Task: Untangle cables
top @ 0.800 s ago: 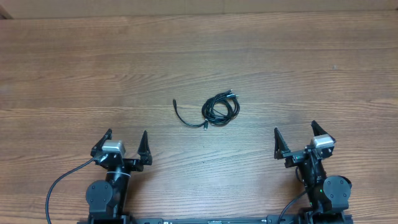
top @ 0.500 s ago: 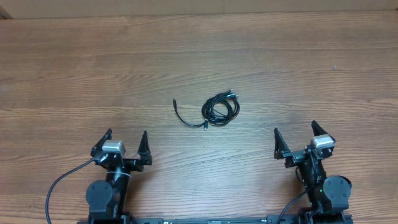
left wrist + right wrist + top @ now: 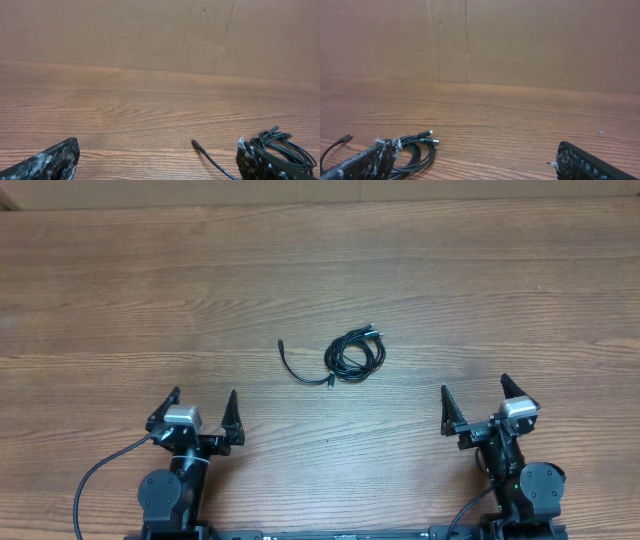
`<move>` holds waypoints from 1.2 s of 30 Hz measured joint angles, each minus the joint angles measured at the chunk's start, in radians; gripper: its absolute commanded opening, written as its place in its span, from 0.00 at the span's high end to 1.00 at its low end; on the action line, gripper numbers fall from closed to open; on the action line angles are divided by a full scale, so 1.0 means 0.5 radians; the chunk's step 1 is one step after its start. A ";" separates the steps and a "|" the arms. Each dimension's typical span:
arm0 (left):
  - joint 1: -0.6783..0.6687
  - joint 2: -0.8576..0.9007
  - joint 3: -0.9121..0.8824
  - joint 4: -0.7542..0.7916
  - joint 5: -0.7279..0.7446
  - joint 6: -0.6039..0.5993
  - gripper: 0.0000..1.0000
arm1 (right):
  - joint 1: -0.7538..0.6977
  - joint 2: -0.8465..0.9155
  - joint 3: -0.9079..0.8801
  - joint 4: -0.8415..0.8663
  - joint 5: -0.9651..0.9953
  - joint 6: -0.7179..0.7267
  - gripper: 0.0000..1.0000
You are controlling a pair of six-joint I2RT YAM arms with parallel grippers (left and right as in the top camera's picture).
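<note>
The cables [image 3: 352, 355] lie mid-table as a small black coiled bundle, with one loose strand [image 3: 298, 370] curving out to its left and ending in a plug. The bundle also shows in the left wrist view [image 3: 285, 147] and in the right wrist view [image 3: 417, 150], where silver-tipped plugs stick out. My left gripper [image 3: 199, 413] is open and empty near the front edge, well short of the cables. My right gripper [image 3: 480, 404] is open and empty at the front right.
A brown cardboard wall [image 3: 160, 35] stands along the table's far edge. The wooden table [image 3: 320, 270] stretches wide around the cables. Thicker black arm wires [image 3: 100, 475] hang at the front left.
</note>
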 measured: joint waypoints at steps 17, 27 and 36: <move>0.000 0.000 0.000 0.000 0.000 0.000 0.00 | 0.000 0.000 0.000 0.001 0.000 0.000 0.00; 0.000 0.000 0.000 0.000 0.000 0.000 0.00 | 0.000 0.000 0.000 0.000 -0.001 0.000 0.00; 0.000 0.000 0.000 0.018 0.033 -0.027 0.01 | 0.000 0.000 0.000 -0.001 0.000 -0.001 0.00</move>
